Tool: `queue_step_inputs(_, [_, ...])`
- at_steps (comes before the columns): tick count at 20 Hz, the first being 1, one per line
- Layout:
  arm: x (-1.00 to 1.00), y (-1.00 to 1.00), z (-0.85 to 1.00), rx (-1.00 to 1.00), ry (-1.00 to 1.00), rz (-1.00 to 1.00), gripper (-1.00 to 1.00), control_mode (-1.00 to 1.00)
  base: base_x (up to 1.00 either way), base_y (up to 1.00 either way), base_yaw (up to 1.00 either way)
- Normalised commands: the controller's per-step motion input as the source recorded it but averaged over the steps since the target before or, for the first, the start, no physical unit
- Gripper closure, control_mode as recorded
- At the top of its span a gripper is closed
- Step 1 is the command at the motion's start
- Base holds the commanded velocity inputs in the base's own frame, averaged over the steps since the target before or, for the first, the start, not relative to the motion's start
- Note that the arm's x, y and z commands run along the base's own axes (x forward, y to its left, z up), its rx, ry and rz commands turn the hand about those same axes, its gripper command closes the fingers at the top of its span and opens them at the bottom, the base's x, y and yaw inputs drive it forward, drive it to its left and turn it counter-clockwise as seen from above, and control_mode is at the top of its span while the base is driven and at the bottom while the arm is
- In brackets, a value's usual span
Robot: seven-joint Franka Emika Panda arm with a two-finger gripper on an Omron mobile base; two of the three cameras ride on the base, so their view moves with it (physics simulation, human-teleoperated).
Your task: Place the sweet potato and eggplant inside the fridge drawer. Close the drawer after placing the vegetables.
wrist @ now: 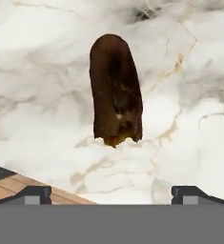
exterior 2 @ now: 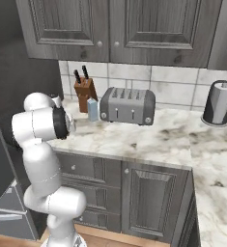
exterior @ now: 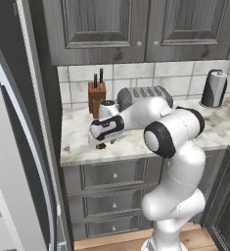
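Note:
The sweet potato (wrist: 116,95), a stubby dark brown tuber with an orange-tan end, lies on the marble counter (wrist: 42,71) close to the front edge. My gripper (wrist: 113,193) hovers just above it, open, and the tuber sits ahead of the gap between the two fingertips (wrist: 35,193). From the left base camera my gripper (exterior: 101,141) points down at the counter (exterior: 77,149) near its front left corner, and a brown bit of the sweet potato (exterior: 102,145) shows under it. The eggplant and the fridge drawer are out of view.
Behind the hand stand a knife block (exterior: 97,95) and a toaster (exterior: 143,93), with a small pale carton (exterior 2: 92,110) between them. A paper towel roll (exterior: 214,88) is at the back right. The open fridge door (exterior: 13,171) stands at left. Grey knobbed drawers (exterior: 114,174) sit below the counter.

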Motion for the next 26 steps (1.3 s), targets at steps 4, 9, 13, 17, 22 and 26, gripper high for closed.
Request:
queue_step_inputs(4, [0.54, 0.13, -0.25, 0.00, 0.04, 0.00, -1.00, -1.00, 0.00, 0.00, 0.00])
queue_step_inputs(9, [0.51, 0.17, -0.30, 0.00, 0.07, 0.00, -1.00, -1.00, 0.00, 0.00, 0.00])
queue_step_inputs(13, [0.34, 0.09, -0.43, 0.00, 0.05, 0.00, -1.00, -1.00, 0.00, 0.00, 0.00])
queue_step_inputs(17, [0.05, 0.00, -0.79, 0.00, 0.01, 0.00, 1.00, -1.00, 0.00, 0.00, 0.00])
queue_step_inputs(22, [0.00, 0.00, -0.50, 0.00, 0.00, 0.00, 1.00, -1.00, 0.00, 0.00, 0.00])
queue_step_inputs(26, [-0.10, -0.02, -0.08, 0.00, -0.04, 0.00, 1.00, -1.00, 0.00, 0.00, 0.00])
